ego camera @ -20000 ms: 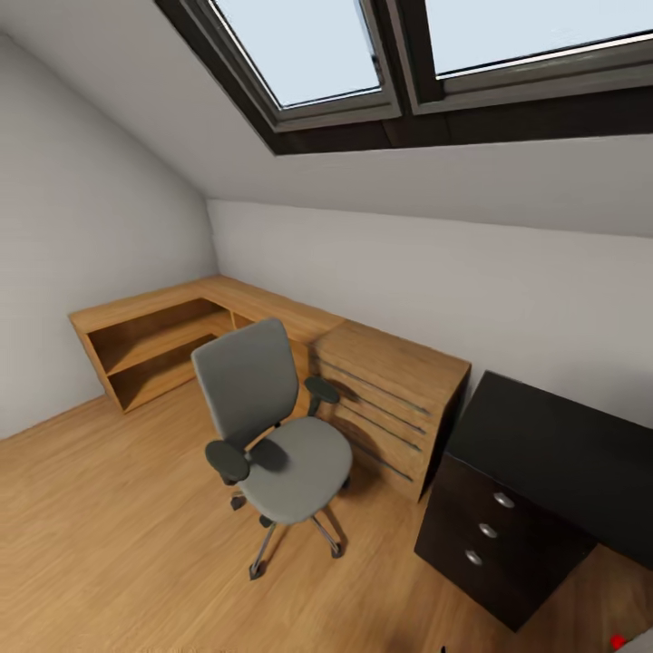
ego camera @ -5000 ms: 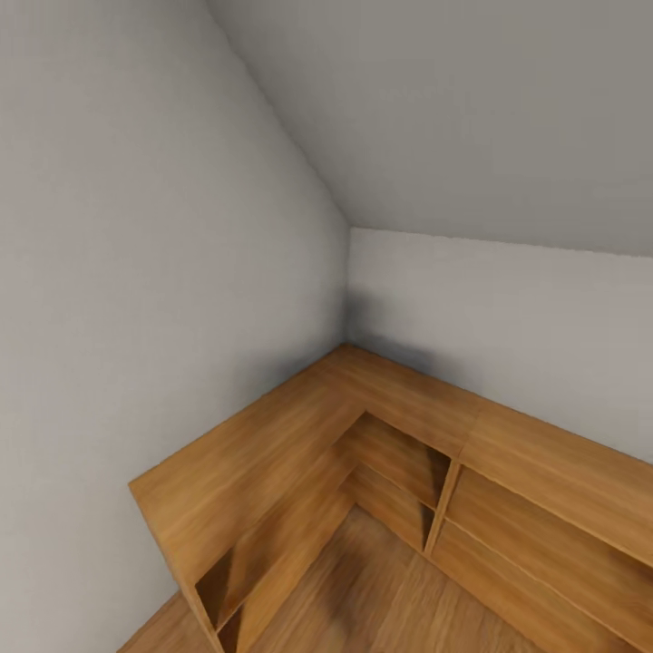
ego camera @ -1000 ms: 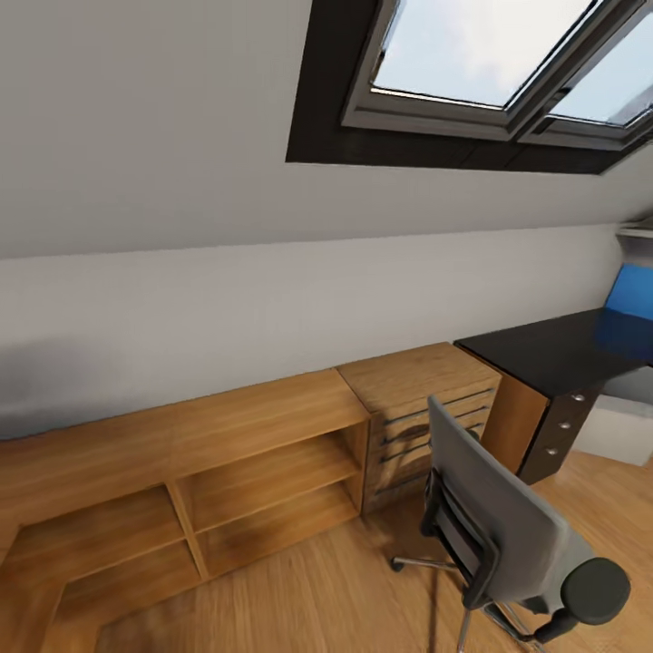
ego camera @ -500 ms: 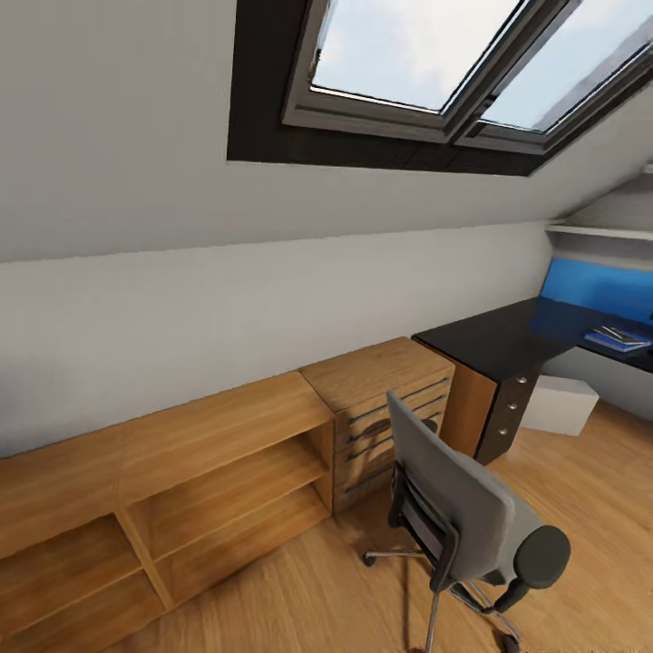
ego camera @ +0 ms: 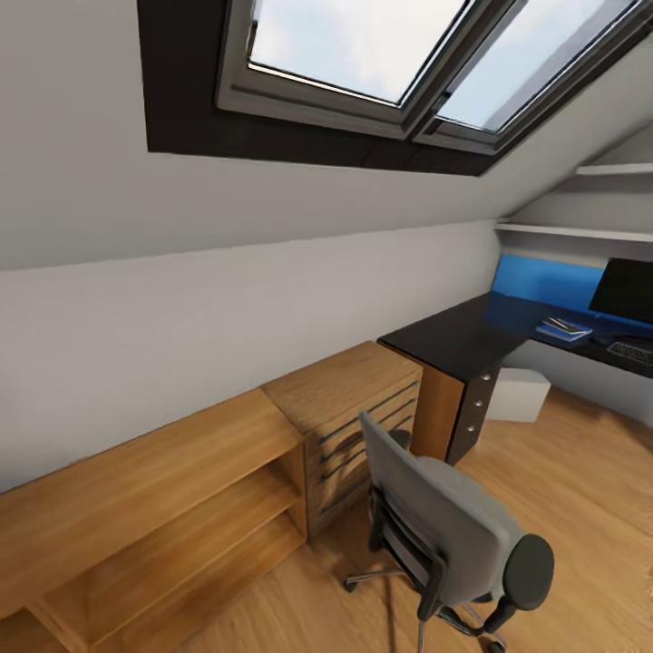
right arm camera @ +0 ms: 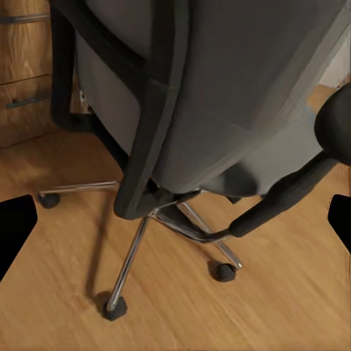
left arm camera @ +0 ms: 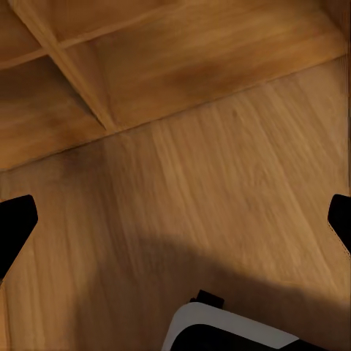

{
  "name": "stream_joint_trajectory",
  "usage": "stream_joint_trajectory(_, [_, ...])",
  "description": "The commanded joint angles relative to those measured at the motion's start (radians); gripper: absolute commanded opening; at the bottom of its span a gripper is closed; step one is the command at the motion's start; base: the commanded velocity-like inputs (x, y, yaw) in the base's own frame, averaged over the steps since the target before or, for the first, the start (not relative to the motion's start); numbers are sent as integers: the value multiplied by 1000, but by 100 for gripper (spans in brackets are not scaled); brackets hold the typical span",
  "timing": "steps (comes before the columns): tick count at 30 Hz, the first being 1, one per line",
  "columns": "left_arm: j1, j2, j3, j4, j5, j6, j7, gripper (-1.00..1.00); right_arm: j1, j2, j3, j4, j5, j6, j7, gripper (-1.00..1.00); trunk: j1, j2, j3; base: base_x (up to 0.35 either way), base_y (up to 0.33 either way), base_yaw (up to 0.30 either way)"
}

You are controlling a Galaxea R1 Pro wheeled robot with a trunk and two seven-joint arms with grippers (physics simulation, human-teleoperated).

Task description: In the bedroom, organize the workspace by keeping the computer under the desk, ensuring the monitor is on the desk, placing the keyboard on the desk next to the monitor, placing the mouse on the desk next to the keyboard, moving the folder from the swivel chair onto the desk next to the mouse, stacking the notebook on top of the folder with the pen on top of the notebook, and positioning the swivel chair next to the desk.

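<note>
The grey swivel chair [ego camera: 444, 535] stands on the wood floor with its back toward me, apart from the black desk [ego camera: 458, 337]. On the desk's far end lie the blue folder [ego camera: 564, 330] with a dark notebook on top, the monitor [ego camera: 626, 290] and the keyboard [ego camera: 632, 352]. The pale computer [ego camera: 519, 394] sits under the desk. I cannot make out the mouse or the pen. My left gripper [left arm camera: 175, 219] is open above the floor beside the shelving. My right gripper [right arm camera: 175, 219] is open, facing the chair's back [right arm camera: 219, 95] and chrome base [right arm camera: 139, 256].
A light wooden drawer unit [ego camera: 349, 399] and low open shelving [ego camera: 154, 508] run along the wall to the chair's left. A blue wall panel [ego camera: 544, 279] and white shelves [ego camera: 580, 231] sit behind the desk. A black-framed skylight [ego camera: 363, 54] is overhead.
The camera has kept turning right, so the whole picture slid left. The monitor and keyboard have come into view at the right edge. Nothing in the room has visibly moved.
</note>
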Motion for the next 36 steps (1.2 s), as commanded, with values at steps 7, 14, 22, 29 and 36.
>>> stream_joint_trajectory(7, [0,1,-9,-2,5,-1,8,100,-1,0,9,1,-10,-3,-1,100,1,-2,-2,249,248,-297])
stream_joint_trajectory(14, [0,1,-9,-2,5,-1,8,100,-1,0,9,1,-10,-4,-1,100,1,-2,-2,81,311,-297])
stream_joint_trajectory(22, [0,1,-9,-2,5,-1,8,100,-1,0,9,1,-10,-4,-1,100,1,-2,-2,28,322,-297])
stream_joint_trajectory(29, [0,1,-9,-2,5,-1,8,100,-1,0,9,1,-10,-4,-1,100,1,-2,-2,91,197,-297])
stream_joint_trajectory(36, [0,1,-9,-2,5,-1,8,100,-1,0,9,1,-10,-3,-1,100,1,-2,-2,90,116,-297])
